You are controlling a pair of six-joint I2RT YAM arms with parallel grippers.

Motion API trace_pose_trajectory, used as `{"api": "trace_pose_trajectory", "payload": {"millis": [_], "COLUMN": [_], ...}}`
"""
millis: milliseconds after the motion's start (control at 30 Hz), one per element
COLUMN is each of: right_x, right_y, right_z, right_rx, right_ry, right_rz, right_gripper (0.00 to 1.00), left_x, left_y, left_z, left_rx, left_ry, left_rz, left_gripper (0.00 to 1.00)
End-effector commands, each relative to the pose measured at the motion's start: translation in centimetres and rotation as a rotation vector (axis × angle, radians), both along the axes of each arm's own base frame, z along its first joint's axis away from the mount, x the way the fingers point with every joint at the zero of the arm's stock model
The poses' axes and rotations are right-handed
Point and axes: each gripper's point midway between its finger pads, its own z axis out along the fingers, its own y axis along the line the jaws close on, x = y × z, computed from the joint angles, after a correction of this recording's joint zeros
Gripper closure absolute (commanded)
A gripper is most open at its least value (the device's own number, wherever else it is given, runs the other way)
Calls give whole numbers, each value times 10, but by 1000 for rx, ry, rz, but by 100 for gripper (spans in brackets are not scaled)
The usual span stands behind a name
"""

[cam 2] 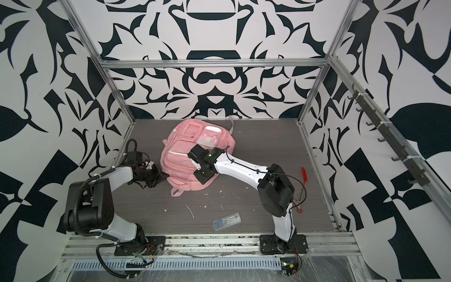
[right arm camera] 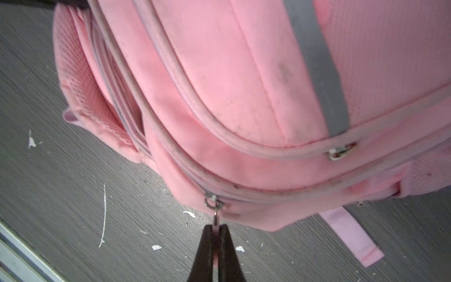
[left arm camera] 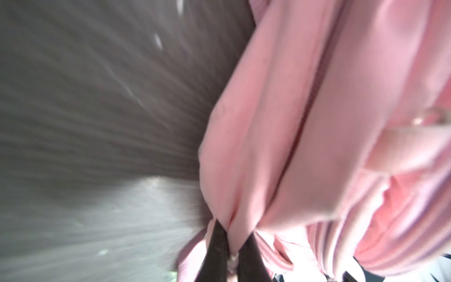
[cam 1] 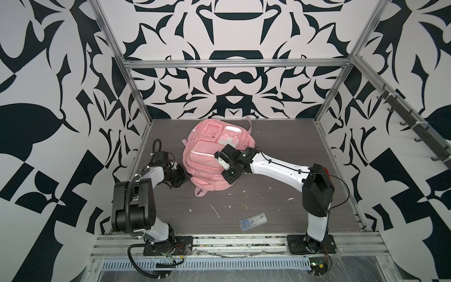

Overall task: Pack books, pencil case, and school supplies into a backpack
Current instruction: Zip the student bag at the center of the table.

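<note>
Backpack [cam 1: 207, 158]: lies front-up on the tabletop [cam 1: 280, 202], nearer its far edge and left of centre.
Right pincer [right arm camera: 215, 228]: clenched on the zip pull [right arm camera: 215, 217] at the bag's near end, placed to run the slider along its track.
Left pincer [left arm camera: 233, 230]: clamped on a fold of pink fabric at the bag's left side, probably to anchor it against that pull, though the view is blurred.
School supplies [cam 1: 253, 218]: clear box near the front edge, not yet packed.
Books, pencil case: not in sight.
</note>
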Motion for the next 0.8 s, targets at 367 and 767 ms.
{"api": "trace_pose_trajectory", "payload": {"millis": [367, 767], "right_x": [110, 136], "right_y": [-112, -128], "right_z": [1, -3], "right_rx": [-106, -94], "right_ry": [-11, -52], "right_rz": [-370, -381], "right_gripper": [100, 100], "left_x": [-8, -23], "left_y": [33, 24], "left_z": [-5, 10], "left_rx": [154, 126], "left_ry": [-34, -60], "left_rz": [-74, -92], "left_gripper": [100, 100]}}
